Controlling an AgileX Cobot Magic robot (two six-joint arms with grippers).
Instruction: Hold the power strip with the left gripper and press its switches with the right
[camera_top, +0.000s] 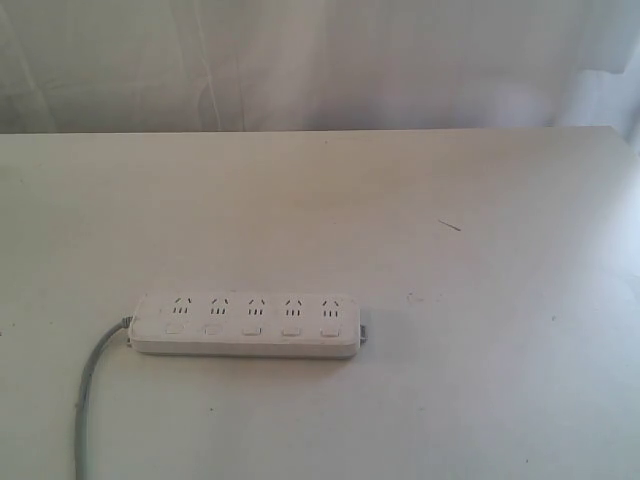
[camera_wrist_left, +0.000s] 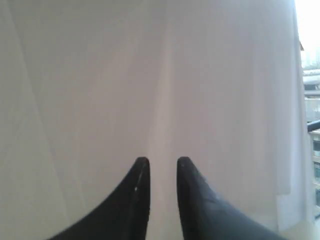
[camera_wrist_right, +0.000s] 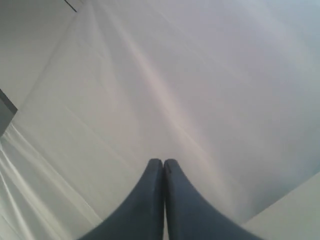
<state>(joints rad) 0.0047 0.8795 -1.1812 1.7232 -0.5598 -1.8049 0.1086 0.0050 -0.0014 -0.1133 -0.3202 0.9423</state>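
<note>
The power strip lies flat on the tabletop, low and left of centre in my exterior view, with its grey cord trailing off the left end. My left claw stands narrowly parted and empty, and my right claw is pressed together on nothing; both face a white drape. I judge the strip light, stiff and slick enough to skid when its switches are pushed, so I'd pinch it across its short width at the cord end.
</note>
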